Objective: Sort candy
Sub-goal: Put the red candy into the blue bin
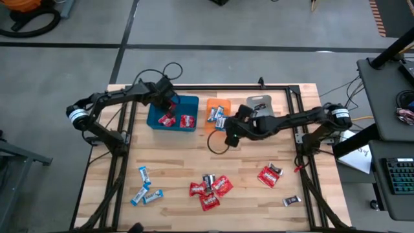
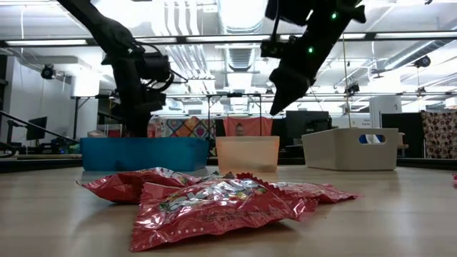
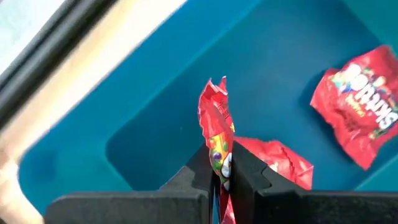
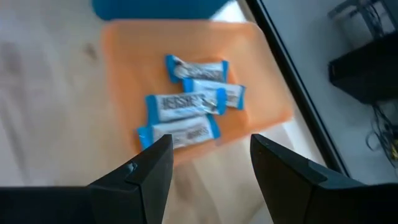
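My left gripper (image 3: 222,177) is over the blue tray (image 1: 155,116) at the table's far left and is shut on a red candy packet (image 3: 216,118). Two more red packets (image 3: 359,102) (image 3: 281,160) lie on the tray floor. My right gripper (image 4: 211,171) hangs open and empty above the near edge of the orange tray (image 4: 118,50), which holds several blue-and-white candies (image 4: 186,106). Loose candy lies near the table's front: red (image 1: 208,191), blue-and-white (image 1: 143,173) and dark (image 1: 292,201) pieces. My left gripper pinches the red packet between its two fingers (image 3: 200,169), held by its flat faces (image 3: 220,154). The fingers come steeply from above. The packet sits edge-on, and its free end (image 3: 212,90) sticks out past the fingertips over the tray floor.
A grey tray (image 1: 260,103) stands to the right of the orange one. A black cable (image 1: 217,142) loops above the table by the right gripper. Another red packet (image 1: 267,176) and a dark piece (image 1: 276,170) lie at the front right. A dark frame rail (image 1: 226,86) runs along the far edge.
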### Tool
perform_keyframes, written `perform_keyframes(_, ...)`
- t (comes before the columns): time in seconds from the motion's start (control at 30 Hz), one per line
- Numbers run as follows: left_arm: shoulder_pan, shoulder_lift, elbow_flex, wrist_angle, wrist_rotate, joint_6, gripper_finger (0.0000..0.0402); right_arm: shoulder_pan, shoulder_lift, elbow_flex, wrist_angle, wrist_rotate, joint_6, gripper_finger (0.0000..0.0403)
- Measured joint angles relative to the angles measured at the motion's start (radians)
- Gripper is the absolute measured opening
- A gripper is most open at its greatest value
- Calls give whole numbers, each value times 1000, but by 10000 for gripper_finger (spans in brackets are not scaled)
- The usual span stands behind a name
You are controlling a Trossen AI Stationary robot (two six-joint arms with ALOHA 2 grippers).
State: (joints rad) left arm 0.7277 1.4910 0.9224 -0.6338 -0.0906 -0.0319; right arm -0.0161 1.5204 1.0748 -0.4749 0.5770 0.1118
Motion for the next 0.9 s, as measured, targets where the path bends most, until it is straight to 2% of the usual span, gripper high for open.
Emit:
perform_keyframes(0.17,1,0,-18,14,-30,-47,12,-59,0,0,-31,-1,0,206)
perform_keyframes(0.33,1,0,-16,24,-31,-53,47,-97,0,0,-59,-14,-18,206)
perform_keyframes(0.63,0,-3,22,-43,-31,-50,141,-107,-44,0,-124,-129,-18,206)
perform_keyframes(0.9,-6,-7,133,-203,-31,-56,173,-107,-170,0,-187,-272,49,206)
